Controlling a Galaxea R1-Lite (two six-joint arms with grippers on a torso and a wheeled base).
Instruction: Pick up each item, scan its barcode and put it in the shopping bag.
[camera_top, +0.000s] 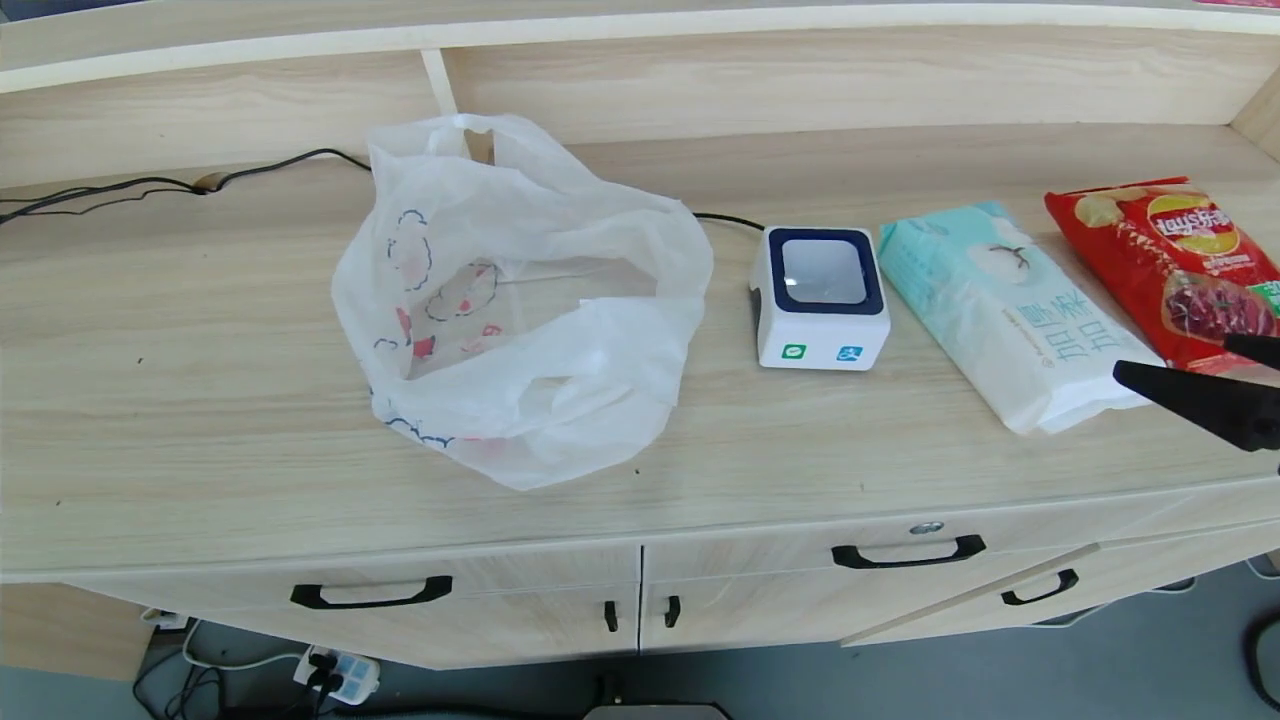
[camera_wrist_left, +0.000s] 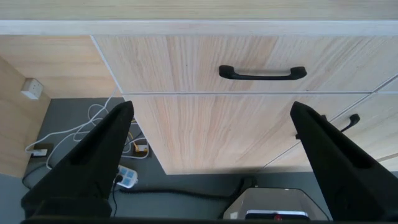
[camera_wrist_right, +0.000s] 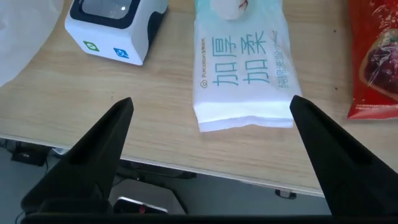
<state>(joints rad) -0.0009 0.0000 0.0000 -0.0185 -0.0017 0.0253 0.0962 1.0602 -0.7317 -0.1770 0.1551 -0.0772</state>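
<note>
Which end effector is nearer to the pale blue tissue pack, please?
Right. The right end effector hovers open just short of the tissue pack's near end, at the counter's front edge. The left end effector hangs lower, facing the drawer fronts, well away.

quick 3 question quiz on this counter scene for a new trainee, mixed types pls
1. True or false: the tissue pack lies between the scanner and the chip bag.
2. Which item is already inside the shopping bag? A) chip bag B) tissue pack C) neither
3. Fill in: the right gripper, by the near end of the tissue pack, is ___ (open or shut).
Key: 1 true; 2 C; 3 open.
</note>
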